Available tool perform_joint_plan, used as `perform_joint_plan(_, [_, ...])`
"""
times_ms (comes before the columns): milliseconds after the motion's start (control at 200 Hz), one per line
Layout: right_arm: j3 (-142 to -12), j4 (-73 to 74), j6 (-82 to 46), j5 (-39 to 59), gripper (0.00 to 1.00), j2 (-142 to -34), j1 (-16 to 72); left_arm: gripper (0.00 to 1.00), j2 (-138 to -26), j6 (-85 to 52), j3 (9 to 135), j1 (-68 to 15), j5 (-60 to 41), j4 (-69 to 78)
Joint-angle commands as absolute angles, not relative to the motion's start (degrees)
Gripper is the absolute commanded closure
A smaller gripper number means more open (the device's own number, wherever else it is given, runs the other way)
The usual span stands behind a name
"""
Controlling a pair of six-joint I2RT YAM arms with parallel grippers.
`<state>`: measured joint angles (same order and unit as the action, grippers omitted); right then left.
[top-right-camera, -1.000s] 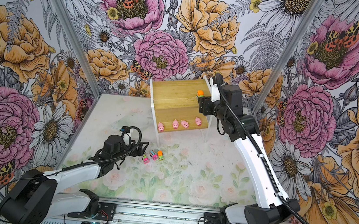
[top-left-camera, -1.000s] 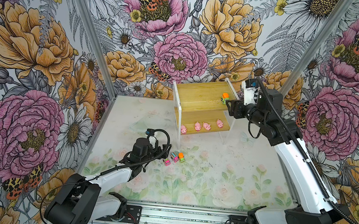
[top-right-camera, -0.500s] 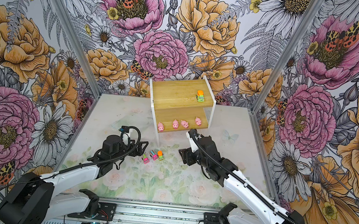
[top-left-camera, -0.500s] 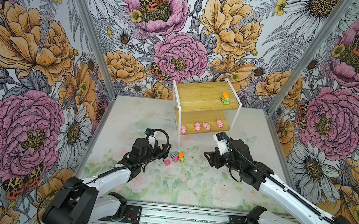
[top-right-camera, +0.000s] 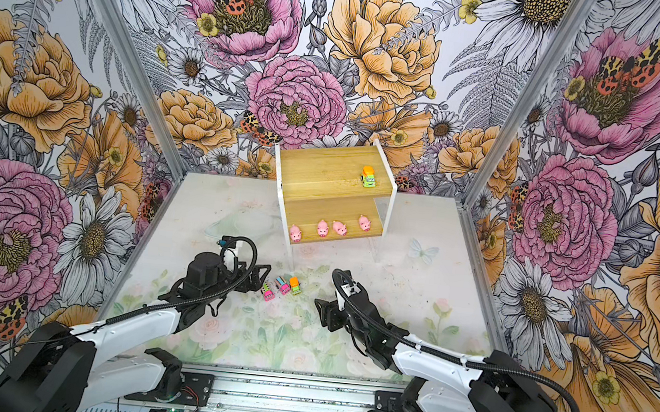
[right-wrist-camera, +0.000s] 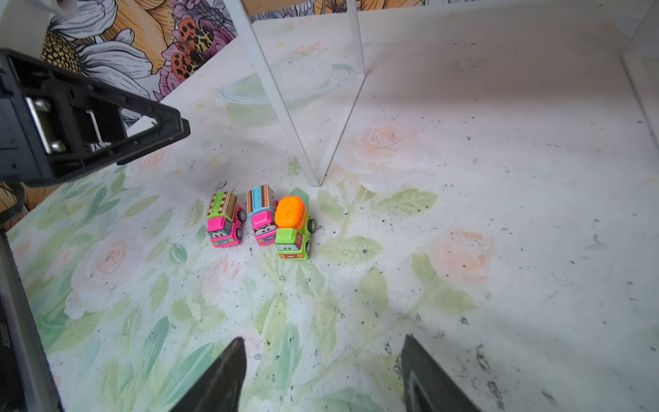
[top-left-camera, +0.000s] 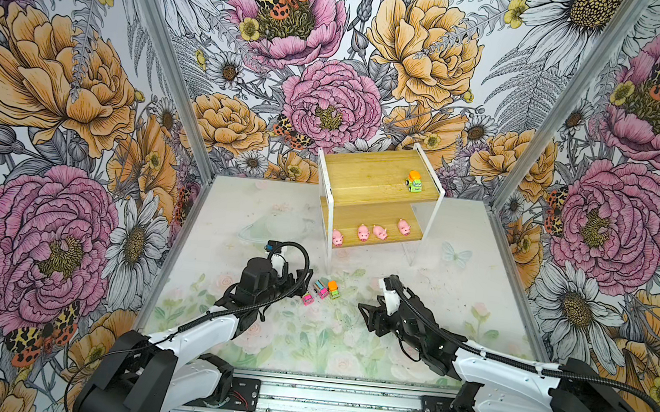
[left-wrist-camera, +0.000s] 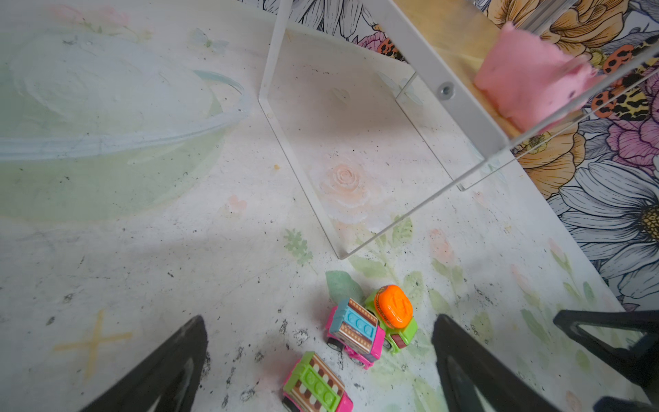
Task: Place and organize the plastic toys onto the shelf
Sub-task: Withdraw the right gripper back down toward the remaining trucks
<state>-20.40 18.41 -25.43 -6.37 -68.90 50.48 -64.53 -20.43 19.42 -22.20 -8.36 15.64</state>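
The shelf (top-left-camera: 365,173) (top-right-camera: 323,173) stands at the back of the table. A green-yellow car with an orange top (top-left-camera: 415,181) (top-right-camera: 369,177) sits on its upper board. Several pink pigs (top-left-camera: 363,232) (top-right-camera: 321,228) line the lower board. Three cars stand on the mat before the shelf: pink with a green striped top (right-wrist-camera: 224,223) (left-wrist-camera: 315,385), pink with a blue striped top (right-wrist-camera: 263,214) (left-wrist-camera: 354,330), and green with an orange top (right-wrist-camera: 292,228) (left-wrist-camera: 394,314). My left gripper (left-wrist-camera: 319,323) (top-left-camera: 304,279) is open, low, with the cars just right of its fingers, touching none. My right gripper (right-wrist-camera: 322,340) (top-left-camera: 370,299) is open and empty, right of the cars.
Flowered walls close the table on three sides. A metal rail (top-left-camera: 341,400) runs along the front. A faint pale-green dish shape (top-left-camera: 272,226) lies on the mat left of the shelf. The shelf's white legs (right-wrist-camera: 278,107) stand just behind the cars.
My right arm has come down from the upper board, leaving the green-yellow car there, and now sits low over the mat beside the three cars. The left arm has not moved.
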Motion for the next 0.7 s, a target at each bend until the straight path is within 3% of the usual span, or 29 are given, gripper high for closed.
perform_joint_plan(0, [-24.81,22.95,-23.51,-9.48,0.32,-73.77,52.02,0.01,-64.15,-19.78,18.7,-21.62,-7.56,16.44])
perform_joint_plan(696, [-37.22,24.62,-21.32,-7.31,0.35,-94.68,53.09,0.01,-65.43,-19.52,18.42,-21.14,-8.17,17.56])
